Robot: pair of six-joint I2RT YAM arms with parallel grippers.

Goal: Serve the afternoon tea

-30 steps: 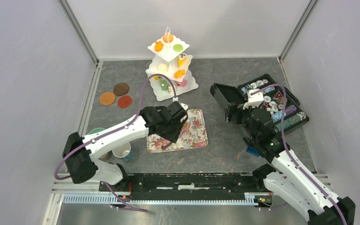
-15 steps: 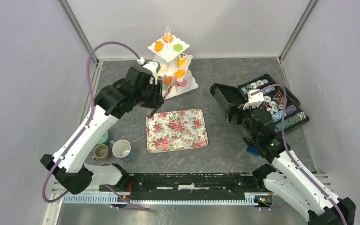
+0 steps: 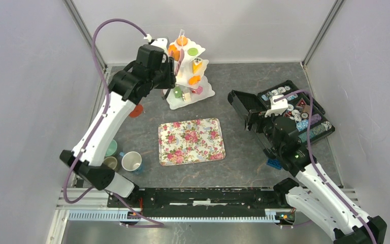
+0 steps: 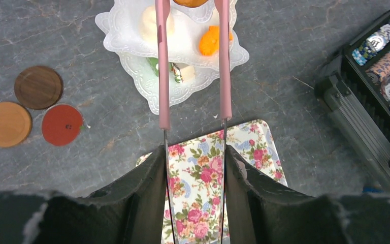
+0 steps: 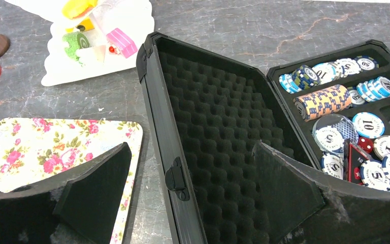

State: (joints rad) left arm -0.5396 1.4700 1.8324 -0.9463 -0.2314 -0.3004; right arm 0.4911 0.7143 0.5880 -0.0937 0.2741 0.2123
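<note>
My left gripper (image 4: 194, 152) is shut on pink tongs (image 4: 163, 76) that reach up to the white tiered stand (image 3: 199, 91). The tong tips flank an orange cake (image 4: 190, 2) at the frame's top edge; the grip there is cut off. In the top view this gripper (image 3: 170, 71) hangs beside the upper tiers, which carry orange (image 3: 172, 50) and green (image 3: 192, 51) cakes. Three saucers (image 4: 38, 87) lie left of the stand. The floral tray (image 3: 191, 141) lies bare. White (image 3: 131, 161), tan (image 3: 110, 163) and teal (image 3: 111, 148) cups stand near left. My right gripper (image 5: 190, 147) is open over the case lid.
An open black case (image 3: 294, 112) of poker chips sits at the right, its foam-lined lid (image 5: 218, 112) raised toward the tray. A small blue brick (image 3: 273, 163) lies beside the right arm. Grey walls close in the table on three sides.
The left arm has swung from over the floral tray back to the tiered stand and risen to its upper tiers, tongs still held. The right arm has stayed put.
</note>
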